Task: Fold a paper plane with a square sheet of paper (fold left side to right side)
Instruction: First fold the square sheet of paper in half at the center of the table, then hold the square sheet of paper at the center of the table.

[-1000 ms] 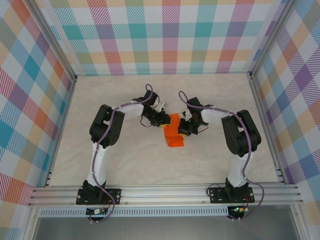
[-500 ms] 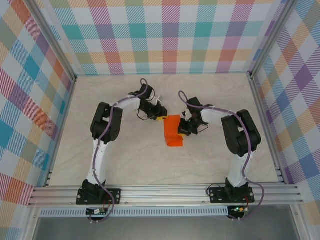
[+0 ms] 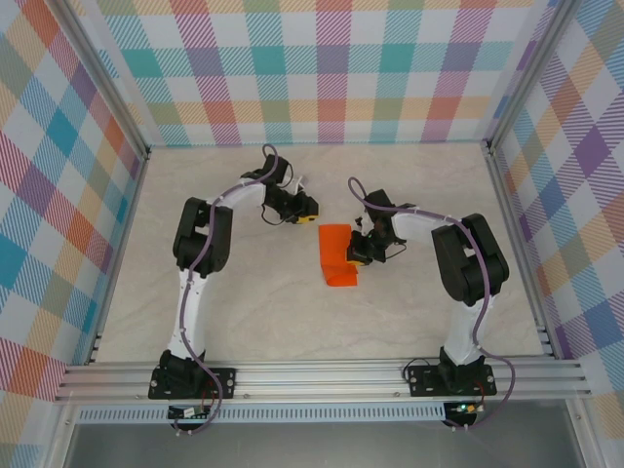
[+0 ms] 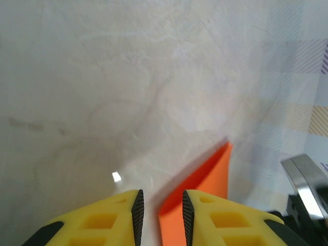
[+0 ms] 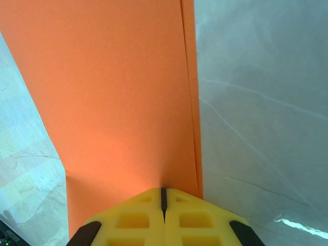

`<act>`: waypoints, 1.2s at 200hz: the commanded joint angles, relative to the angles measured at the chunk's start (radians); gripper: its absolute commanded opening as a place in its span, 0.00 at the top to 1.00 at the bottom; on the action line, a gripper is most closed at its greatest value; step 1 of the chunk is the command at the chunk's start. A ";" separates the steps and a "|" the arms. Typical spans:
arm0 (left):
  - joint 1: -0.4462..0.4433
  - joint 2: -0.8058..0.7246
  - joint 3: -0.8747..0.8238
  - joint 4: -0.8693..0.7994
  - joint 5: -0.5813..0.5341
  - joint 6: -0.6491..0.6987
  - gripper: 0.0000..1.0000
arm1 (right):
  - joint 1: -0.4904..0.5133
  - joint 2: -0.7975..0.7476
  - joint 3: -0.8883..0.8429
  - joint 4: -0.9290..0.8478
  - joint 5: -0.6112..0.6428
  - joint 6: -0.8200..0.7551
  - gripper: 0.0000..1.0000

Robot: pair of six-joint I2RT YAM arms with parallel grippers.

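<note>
So: the square sheet of paper [image 3: 337, 255] lies mid-table as a narrow upright rectangle, doubled over, between the two grippers. On the right wrist view the paper [image 5: 118, 102] shows two layers, with a thin strip of the lower one along its right edge.

Change over the last second: left gripper [image 3: 305, 212] has backed off up and to the left. It was at the sheet's top-left edge, now it's apart from it. The sheet sat a bit skewed then and reads squarer and flatter now. Left gripper [image 4: 160, 205] is open by a narrow gap with nothing in it; the paper's corner [image 4: 200, 200] is just ahead of it.

Right gripper [image 3: 359, 249] hasn't moved. It sits on the sheet's right edge, fully closed [image 5: 164, 197], tip down on the paper. Can't tell if it pinches a layer or only presses.

My read: left-to-right fold is laid and released, not yet a paper plane.

Table [image 3: 244, 312] is pale, marbled, glossy. Plaid walls [image 3: 331, 68] on three sides, aluminium rail [image 3: 312, 378] at the near edge.
</note>
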State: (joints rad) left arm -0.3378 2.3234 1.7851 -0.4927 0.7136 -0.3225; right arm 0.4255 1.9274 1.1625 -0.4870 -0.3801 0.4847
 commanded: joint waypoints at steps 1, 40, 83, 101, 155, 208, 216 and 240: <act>0.000 -0.197 -0.087 0.027 0.010 -0.021 0.71 | 0.008 0.054 -0.026 -0.056 0.030 -0.005 0.95; -0.101 -0.309 -0.311 0.132 0.025 -0.064 0.73 | 0.007 0.051 -0.027 -0.051 0.032 -0.002 0.95; -0.178 -0.256 -0.374 0.270 0.007 -0.144 0.74 | 0.008 0.053 -0.018 -0.058 0.033 -0.003 0.95; -0.201 -0.213 -0.346 0.253 -0.013 -0.133 0.74 | 0.009 0.053 -0.016 -0.061 0.036 -0.003 0.95; -0.211 -0.159 -0.348 0.247 -0.066 -0.126 0.75 | 0.012 0.050 -0.007 -0.066 0.037 -0.002 0.95; -0.217 -0.137 -0.322 0.119 -0.122 -0.065 0.75 | 0.004 -0.054 0.013 -0.022 -0.030 -0.008 0.95; -0.219 -0.138 -0.320 0.114 -0.124 -0.058 0.75 | -0.003 -0.075 0.026 -0.026 -0.040 -0.011 0.95; -0.224 -0.134 -0.319 0.115 -0.127 -0.059 0.75 | -0.046 -0.110 0.060 0.003 -0.093 0.001 0.95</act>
State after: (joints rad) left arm -0.5499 2.1597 1.4502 -0.3191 0.6247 -0.4141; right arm 0.4152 1.8893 1.1679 -0.4957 -0.4034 0.4850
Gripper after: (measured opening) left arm 0.252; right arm 0.052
